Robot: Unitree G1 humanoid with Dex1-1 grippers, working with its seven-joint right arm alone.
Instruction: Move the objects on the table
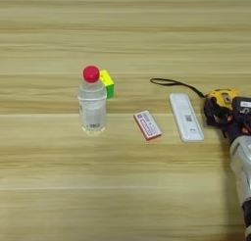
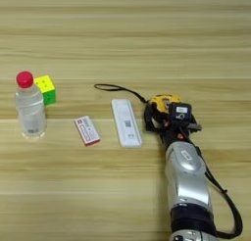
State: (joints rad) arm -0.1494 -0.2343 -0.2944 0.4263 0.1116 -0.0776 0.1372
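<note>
Bright, even light; soft shadows; slight blur.

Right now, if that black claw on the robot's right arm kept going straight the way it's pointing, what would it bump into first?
The right gripper points up the table and is already at the tape measure, so that comes first. Whether it already touches is unclear. Beyond it lies only bare table.

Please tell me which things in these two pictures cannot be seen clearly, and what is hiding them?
- Tape measure: mostly covered by the right gripper in both views.
- Gripper's grip: unclear whether it holds the tape measure.
- Puzzle cube: partly behind the bottle in the left eye view.
- Print on the red-and-white pack: too small.
</note>
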